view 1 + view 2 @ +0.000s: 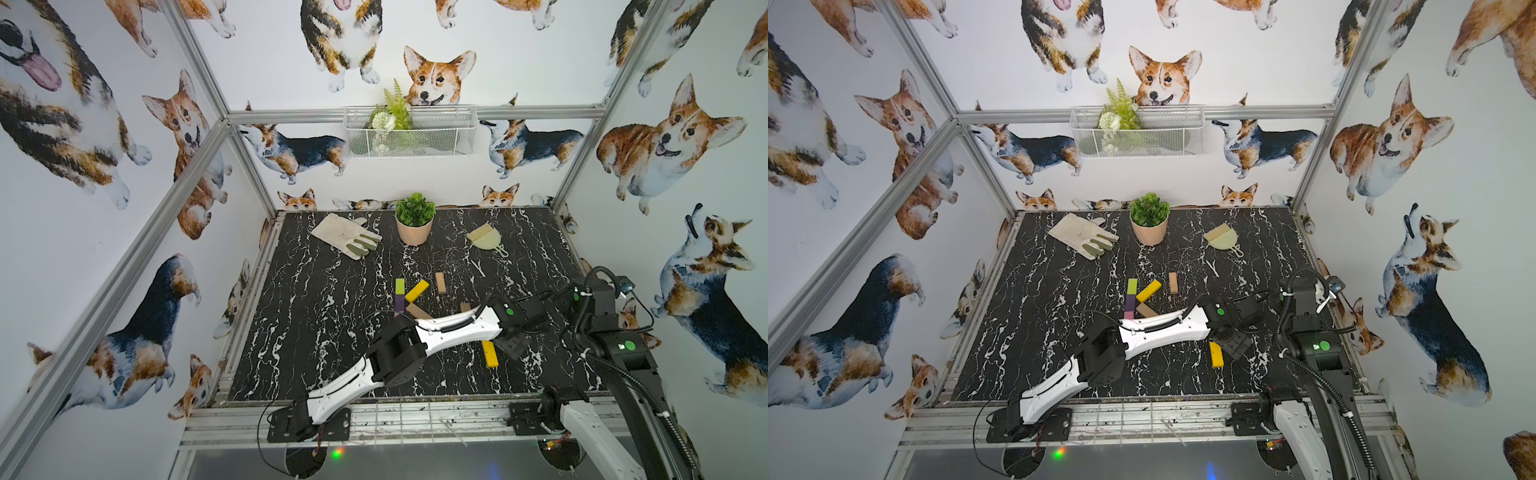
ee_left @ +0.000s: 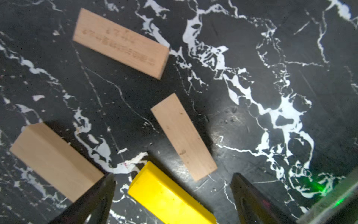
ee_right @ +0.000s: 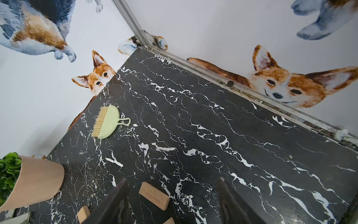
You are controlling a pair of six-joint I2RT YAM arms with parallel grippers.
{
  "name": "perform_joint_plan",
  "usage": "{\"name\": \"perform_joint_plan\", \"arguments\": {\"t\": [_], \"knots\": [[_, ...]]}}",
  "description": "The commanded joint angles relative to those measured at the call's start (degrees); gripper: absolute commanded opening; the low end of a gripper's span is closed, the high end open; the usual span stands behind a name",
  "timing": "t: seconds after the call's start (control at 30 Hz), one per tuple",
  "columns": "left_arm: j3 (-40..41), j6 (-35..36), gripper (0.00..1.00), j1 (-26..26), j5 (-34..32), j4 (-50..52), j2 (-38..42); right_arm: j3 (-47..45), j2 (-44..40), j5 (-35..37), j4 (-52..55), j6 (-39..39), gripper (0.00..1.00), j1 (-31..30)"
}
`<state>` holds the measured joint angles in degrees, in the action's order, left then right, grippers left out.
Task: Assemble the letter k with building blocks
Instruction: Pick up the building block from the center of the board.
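Building blocks [image 2: 183,135], left wrist view: three tan beside one yellow block [image 2: 168,195] inside the wide left gripper [image 2: 172,176]; green block [image 1: 400,286] only in both top views; right gripper [image 3: 172,180] spread, empty

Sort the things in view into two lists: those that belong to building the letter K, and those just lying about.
For the job:
green block
purple block
slanted yellow block
second yellow block
upright tan block
slanted tan block

Lying about:
glove
potted plant
brush
wire basket on the back wall
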<state>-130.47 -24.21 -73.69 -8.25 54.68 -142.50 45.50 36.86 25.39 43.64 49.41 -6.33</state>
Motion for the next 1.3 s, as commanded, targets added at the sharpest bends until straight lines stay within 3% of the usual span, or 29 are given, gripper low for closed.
{"name": "perform_joint_plan", "arguments": {"t": [0.0,0.37,0.63,0.77,0.93,1.0,1.13,1.2,1.27], "knots": [[-3.13,1.11,0.95,0.08,-2.08,4.64,-1.98,-0.14,0.1,0.57,0.13,1.6,0.73,0.09],[-11.1,1.3,0.93,0.98,0.58,7.85,-8.0,0.03,0.67,-0.24,0.22,1.55,0.73,0.09],[-11.56,0.92,0.91,2.62,1.82,7.55,-8.86,-0.32,1.11,-1.39,0.02,1.6,0.73,0.09],[-11.4,0.46,0.78,3.99,2.98,7.6,-9.0,-0.32,0.96,-1.06,0.13,1.4,0.73,0.09],[-10.94,0.6,0.55,4.08,2.8,7.37,-8.83,-0.4,1.19,-1.3,0.22,1.44,0.73,0.09],[-10.94,0.56,0.53,4.13,2.59,7.38,-8.83,-0.58,1.24,-1.54,0.09,1.61,0.73,0.09],[-10.97,0.4,0.41,4.32,2.62,7.38,-8.89,-0.76,1.37,-1.69,0.04,1.67,0.73,0.09],[-11.02,0.28,0.45,4.52,2.81,7.2,-9.0,-0.79,1.38,-1.78,-0.12,1.66,0.73,0.09],[-11.39,0.18,0.59,4.75,2.95,7.2,-9.2,-0.72,1.54,-1.83,-0.04,1.67,0.74,0.09]]}}
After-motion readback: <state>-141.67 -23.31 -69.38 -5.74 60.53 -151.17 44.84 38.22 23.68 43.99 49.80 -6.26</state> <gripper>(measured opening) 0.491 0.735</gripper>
